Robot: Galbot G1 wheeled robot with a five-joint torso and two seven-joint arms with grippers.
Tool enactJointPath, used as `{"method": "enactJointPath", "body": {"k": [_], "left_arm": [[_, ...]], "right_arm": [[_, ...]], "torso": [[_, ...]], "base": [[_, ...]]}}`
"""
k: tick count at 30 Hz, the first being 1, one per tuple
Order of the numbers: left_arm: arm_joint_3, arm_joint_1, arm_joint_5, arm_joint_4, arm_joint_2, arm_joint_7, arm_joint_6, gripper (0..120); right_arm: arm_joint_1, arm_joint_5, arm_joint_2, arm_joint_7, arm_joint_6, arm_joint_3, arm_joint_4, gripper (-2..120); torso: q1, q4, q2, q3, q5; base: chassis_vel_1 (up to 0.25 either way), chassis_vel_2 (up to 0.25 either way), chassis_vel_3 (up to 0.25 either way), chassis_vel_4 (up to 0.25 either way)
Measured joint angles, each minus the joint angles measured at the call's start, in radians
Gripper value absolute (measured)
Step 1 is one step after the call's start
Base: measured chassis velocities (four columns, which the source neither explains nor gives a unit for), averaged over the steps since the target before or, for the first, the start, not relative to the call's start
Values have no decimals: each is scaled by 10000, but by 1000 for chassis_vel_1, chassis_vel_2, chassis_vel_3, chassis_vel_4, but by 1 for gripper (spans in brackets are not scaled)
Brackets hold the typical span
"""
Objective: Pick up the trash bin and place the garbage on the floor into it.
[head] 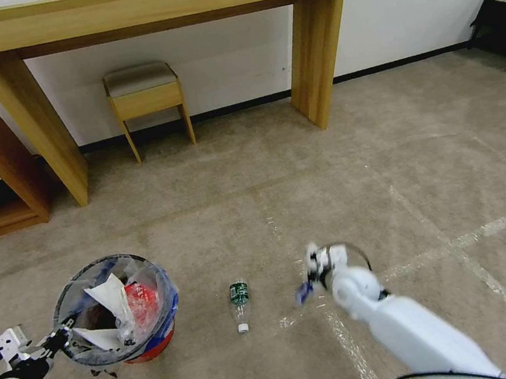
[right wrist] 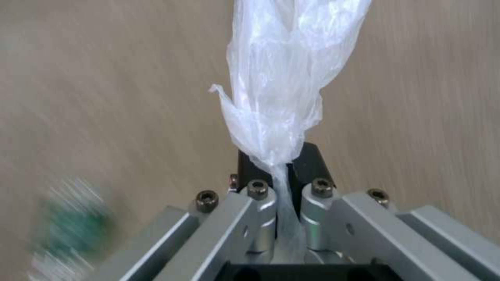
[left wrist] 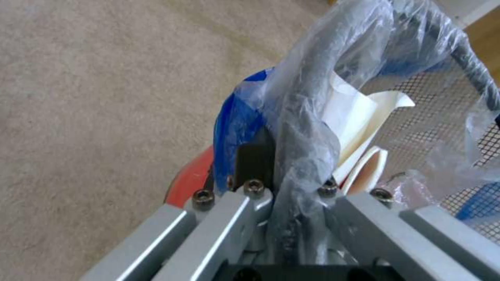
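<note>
We see a beige-grey floor [head: 337,166] crossed by whitish tape lines [head: 494,226], and on it a clear bottle [head: 239,304] with a green label and white cap. The trash bin [head: 155,345] shows a red base, dark mesh and a clear-and-blue liner around white paper [head: 110,295]. Our silver-and-black right gripper [right wrist: 279,171] pinches translucent white plastic [right wrist: 284,70].

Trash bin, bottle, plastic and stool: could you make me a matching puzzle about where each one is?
Things:
1. trash bin
2. green-labelled bottle
3. clear plastic
4. stool

Places:
A. under the wooden desk
B. rim clamped by the left gripper
C. pinched in the right gripper
D. lying on the carpet between the two arms

Pairs: 1-B, 2-D, 3-C, 4-A
</note>
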Motion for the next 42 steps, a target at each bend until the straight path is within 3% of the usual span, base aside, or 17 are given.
{"method": "enactJointPath", "body": {"k": [1,3,4,6,10,13,16,25,42], "left_arm": [[0,0,0,0,0,0,0,1],[104,-11,-17,-70,40,-9,22,1],[104,-11,-17,-70,40,-9,22,1],[276,-44,-11,-81,107,-18,48,1],[389,-73,-6,-82,215,-29,77,1],[563,-143,5,-56,428,-59,127,1],[647,-199,8,-52,512,-72,130,1],[826,-323,-58,-58,697,-79,140,1],[799,-372,-212,-109,783,-97,140,1]], "right_arm": [[0,0,0,0,0,0,0,0],[712,292,-384,-1132,1258,39,1122,0],[712,292,-384,-1132,1258,39,1122,0],[1449,728,-749,-2172,2410,-279,2161,0],[1929,1038,-919,-2718,3105,-684,2659,0],[2824,1725,-1110,-3744,4113,-1640,3233,0],[3645,2362,-1095,-4103,4475,-2428,3486,0],[5570,2443,-559,-4407,4901,-4717,3561,0],[6828,1249,-47,-3765,4431,-8138,3380,0]], "torso": [[0,0,0,0,0],[0,2,0,-1,-1],[0,2,0,-1,-1],[0,1,0,-1,-4],[0,1,1,-1,-3],[0,1,0,0,-2],[0,1,0,0,-2],[0,3,0,0,-3],[0,3,0,-1,-3]], "base": [[0,0,0,0],[0,0,0,0],[0,0,0,0],[0,0,0,0],[0,0,0,0],[0,0,0,0],[0,0,0,0],[0,0,0,0],[0,0,0,0]]}}
